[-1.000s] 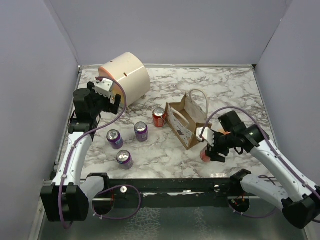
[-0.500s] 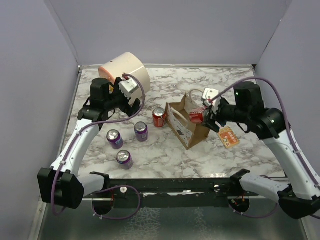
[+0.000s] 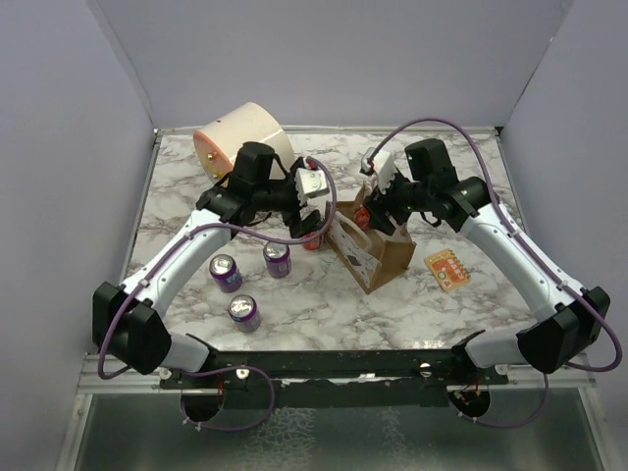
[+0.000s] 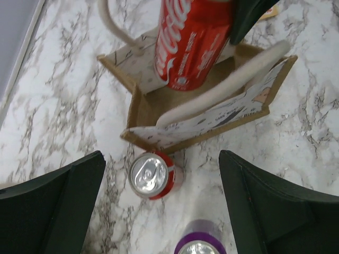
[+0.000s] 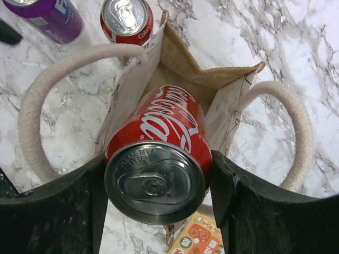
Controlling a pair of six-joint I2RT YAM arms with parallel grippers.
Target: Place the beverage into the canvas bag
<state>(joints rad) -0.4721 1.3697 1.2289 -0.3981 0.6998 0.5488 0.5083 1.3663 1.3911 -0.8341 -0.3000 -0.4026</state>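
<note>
– Right claw (image 3: 377,203) of yours pinches the red cola can (image 5: 164,124) across its sides, tilted, over the open mouth of the canvas bag (image 4: 204,124). Whether the can's lower end is past the rim cannot be told.
– And my left claw (image 4: 161,203)?
– Yours is spread wide, holding nothing, above a second red can (image 4: 152,175) that stands just beside the bag's wall. The bag sits upright on the counter (image 3: 461,177), rope handles splayed. Three purple cans (image 3: 277,257) stand to its left, an orange card (image 3: 446,268) lies to its right.
</note>
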